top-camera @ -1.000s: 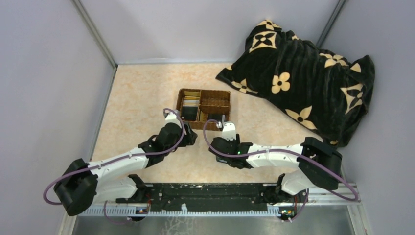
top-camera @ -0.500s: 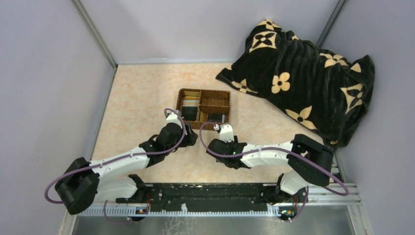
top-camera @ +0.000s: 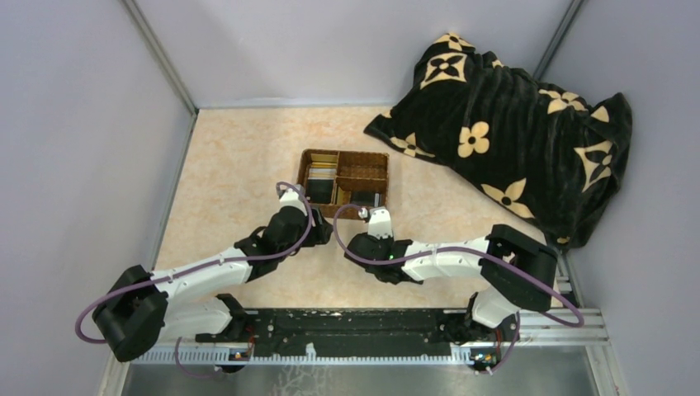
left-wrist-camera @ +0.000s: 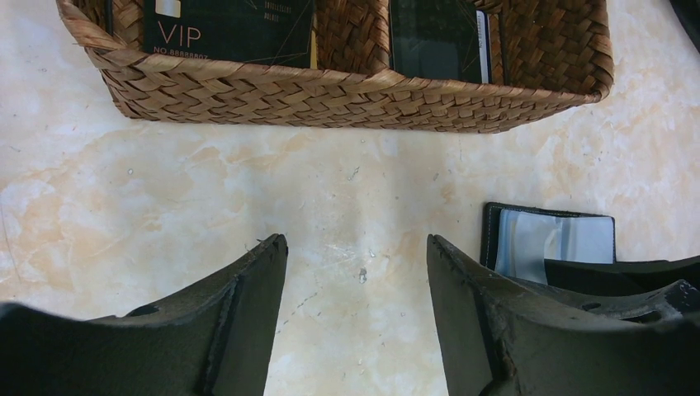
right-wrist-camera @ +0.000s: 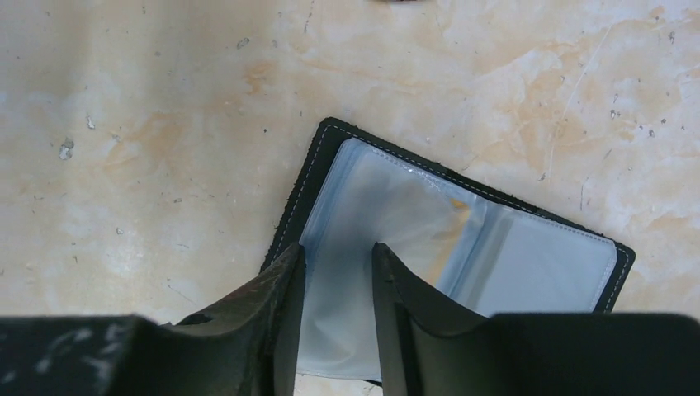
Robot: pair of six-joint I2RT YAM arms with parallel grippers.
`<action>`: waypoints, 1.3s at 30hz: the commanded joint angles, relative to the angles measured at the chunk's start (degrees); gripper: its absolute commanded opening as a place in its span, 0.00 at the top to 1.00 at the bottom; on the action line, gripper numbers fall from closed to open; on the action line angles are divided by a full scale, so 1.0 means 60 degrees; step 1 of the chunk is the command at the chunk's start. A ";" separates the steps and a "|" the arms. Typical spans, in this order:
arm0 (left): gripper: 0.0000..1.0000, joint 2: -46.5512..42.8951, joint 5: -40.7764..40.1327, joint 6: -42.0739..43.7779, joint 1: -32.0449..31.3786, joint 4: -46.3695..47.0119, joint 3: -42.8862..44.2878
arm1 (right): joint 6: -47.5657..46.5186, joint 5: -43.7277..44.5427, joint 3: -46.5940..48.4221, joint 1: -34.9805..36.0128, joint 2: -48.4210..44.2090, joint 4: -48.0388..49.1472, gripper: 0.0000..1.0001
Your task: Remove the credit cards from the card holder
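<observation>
Card holder (right-wrist-camera: 512, 247) lies open, black-edged, grey clear sleeves showing; right claw (right-wrist-camera: 337, 252) narrowly parted over it, left claw (left-wrist-camera: 355, 241) wide, empty.

Bare table (top-camera: 239, 165) left of and behind the wicker tray (left-wrist-camera: 330, 95) is free for an approach, but the black flowered blanket (top-camera: 503, 124) blocks the far-right corner. Between the tray's near wall and the open card holder (right-wrist-camera: 495, 247) we only see a narrow strip of table, and the left gripper (left-wrist-camera: 355, 241) hangs over bare table left of the holder, jaws wide with nothing between. The right gripper (right-wrist-camera: 337, 252) crowds one end of the holder, jaws slightly apart; the other end lies uncovered.
</observation>
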 commanded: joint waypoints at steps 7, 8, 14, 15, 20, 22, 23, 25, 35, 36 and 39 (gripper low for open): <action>0.31 0.0101 0.0184 0.0086 0.0079 0.0463 -0.0023 | 0.0465 -0.0213 -0.0492 0.0008 -0.0350 -0.0392 0.78; 0.31 0.0123 0.0202 0.0095 0.0079 0.0489 -0.0023 | 0.0490 -0.0196 -0.0547 0.0004 -0.0450 -0.0375 0.79; 0.31 0.0273 0.0308 0.0158 0.0086 0.0644 0.0063 | 0.0677 -0.0112 -0.0727 0.0006 -0.0822 -0.0421 0.99; 0.32 0.0299 0.0343 0.0169 0.0098 0.0675 0.0072 | 0.0692 -0.0089 -0.0727 0.0002 -0.0850 -0.0466 1.00; 0.32 0.0428 0.0523 0.0214 0.0094 0.0859 0.0147 | 0.0709 0.0003 -0.0770 0.0007 -0.1127 -0.0491 1.00; 0.32 0.0489 0.0572 0.0233 0.0094 0.0861 0.0214 | 0.0699 0.0012 -0.0771 0.0001 -0.1189 -0.0504 1.00; 0.32 0.0509 0.0591 0.0246 0.0093 0.0863 0.0228 | 0.0680 0.0018 -0.0778 0.0014 -0.1211 -0.0502 1.00; 0.32 0.0553 0.0598 0.0236 0.0095 0.0876 0.0258 | 0.0608 -0.0001 -0.0757 0.0011 -0.1301 -0.0456 1.00; 0.33 0.0638 0.0911 0.0255 0.0097 0.1063 0.0366 | 0.0311 0.0088 -0.0947 0.0010 -0.2353 -0.0156 1.00; 0.32 0.0645 0.1032 0.0306 0.0094 0.1152 0.0384 | 0.0385 0.0115 -0.1001 0.0010 -0.2464 -0.0228 1.00; 0.33 0.0629 0.1774 0.0496 0.0083 0.1727 0.0396 | 0.0881 0.0278 -0.1110 0.0014 -0.2743 -0.0581 1.00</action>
